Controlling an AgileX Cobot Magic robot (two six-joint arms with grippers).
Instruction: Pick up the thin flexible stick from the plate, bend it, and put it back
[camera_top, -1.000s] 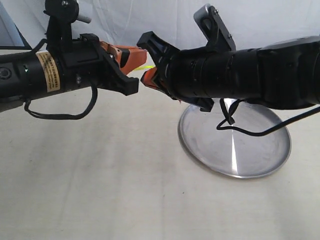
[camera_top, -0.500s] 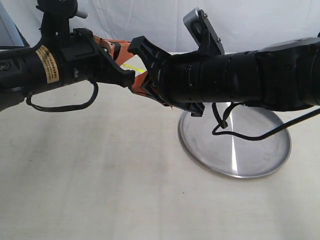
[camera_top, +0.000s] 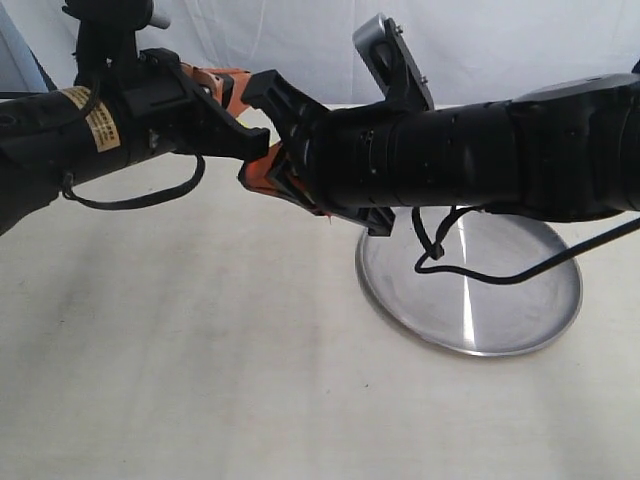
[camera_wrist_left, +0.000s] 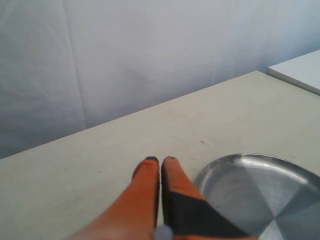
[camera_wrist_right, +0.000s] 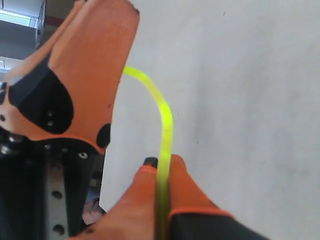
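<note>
Both arms have drawn closer together above the worktop (camera_top: 200, 350). That has put a clear bow into the thin flexible stick (camera_wrist_right: 165, 115). In the right wrist view it arcs from the right gripper (camera_wrist_right: 160, 162) over to the orange finger of the left gripper (camera_wrist_left: 156, 160). The right jaws are clenched on one end of it. The left jaws are pressed together, and the stick's other end vanishes at their edge, so we judge they are grasping it too. The stick hangs in the air between the two grippers, well clear of the plate (camera_top: 470, 330), which lies bare on the worktop under the right arm.

A second ago the exterior view showed a short yellow stretch in an open gap between the grippers. Half a second ago that stretch was still visible, with both arms a little further to the right. Now the gripper heads overlap there and the yellow is all but hidden. The plate has not shifted. We take the bend to be under way or nearly done, with the return to the plate yet to come.
</note>
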